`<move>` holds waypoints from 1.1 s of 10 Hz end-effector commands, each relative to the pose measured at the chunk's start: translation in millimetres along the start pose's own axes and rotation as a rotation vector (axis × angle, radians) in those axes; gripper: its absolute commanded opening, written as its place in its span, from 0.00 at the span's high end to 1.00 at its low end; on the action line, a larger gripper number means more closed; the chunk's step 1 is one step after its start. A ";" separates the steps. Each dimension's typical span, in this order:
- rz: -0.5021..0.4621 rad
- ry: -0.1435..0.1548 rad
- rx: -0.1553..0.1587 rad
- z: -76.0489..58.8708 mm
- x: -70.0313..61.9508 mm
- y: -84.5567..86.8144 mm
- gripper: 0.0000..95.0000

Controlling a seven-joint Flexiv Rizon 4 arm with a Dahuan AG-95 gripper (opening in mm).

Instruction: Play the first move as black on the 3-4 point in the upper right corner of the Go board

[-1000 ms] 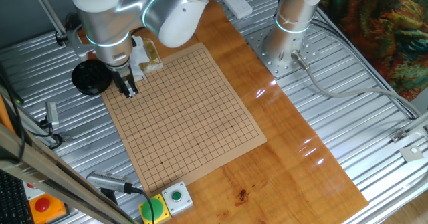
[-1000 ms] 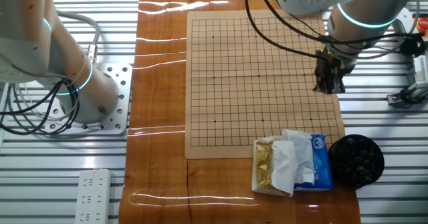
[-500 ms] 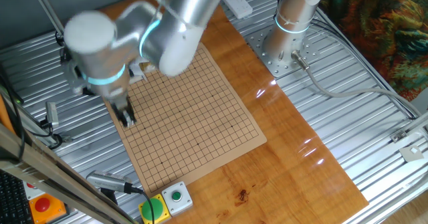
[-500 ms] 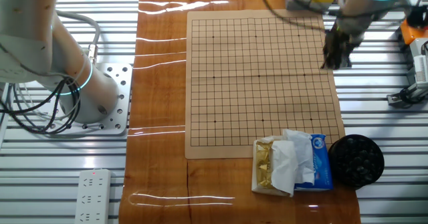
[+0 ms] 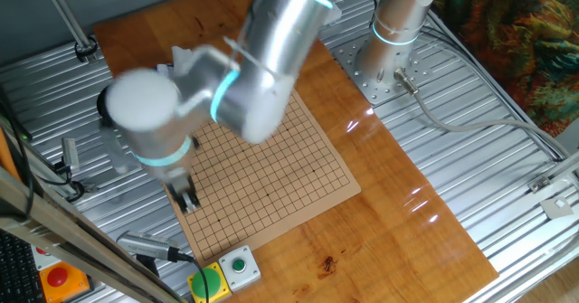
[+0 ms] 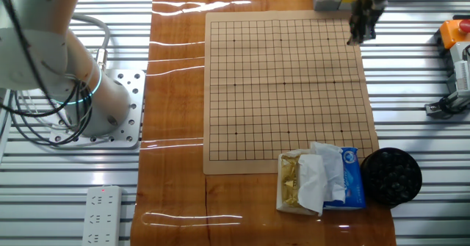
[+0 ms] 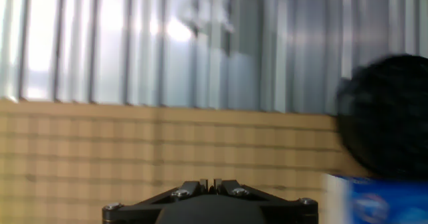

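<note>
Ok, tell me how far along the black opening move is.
Done: nothing shows yet on the board; every intersection is bare. In hand: the jaws hang over the board's edge near one corner, away from the black bowl. They are too blurred to tell whether they hold a stone. Left: set a black stone on the 3-4 point and pull back.

No text, label or number is legible on anything here

Matt wooden board [image 6: 283, 92] — glossy wood tabletop [image 6: 176, 92] (ribbed metal beside).
</note>
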State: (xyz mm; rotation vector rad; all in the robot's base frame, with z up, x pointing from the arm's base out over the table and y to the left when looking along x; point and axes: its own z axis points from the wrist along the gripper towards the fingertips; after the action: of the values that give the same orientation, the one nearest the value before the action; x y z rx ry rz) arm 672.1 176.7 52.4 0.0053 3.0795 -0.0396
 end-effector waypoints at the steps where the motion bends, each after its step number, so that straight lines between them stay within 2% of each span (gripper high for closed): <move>1: -0.002 -0.002 -0.003 5.4 2.2 12.9 1.00; 3: -0.001 -0.010 -0.007 11.6 7.1 19.3 1.00; 5: 0.014 -0.016 -0.016 19.6 12.1 33.5 1.00; 7: 0.024 -0.012 -0.033 20.4 15.8 44.1 1.00; 11: 0.028 -0.013 -0.055 27.8 40.6 54.2 1.00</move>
State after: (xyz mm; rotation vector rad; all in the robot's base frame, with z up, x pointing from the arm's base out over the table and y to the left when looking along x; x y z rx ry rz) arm 630.5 230.0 18.8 0.0443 3.0573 0.0473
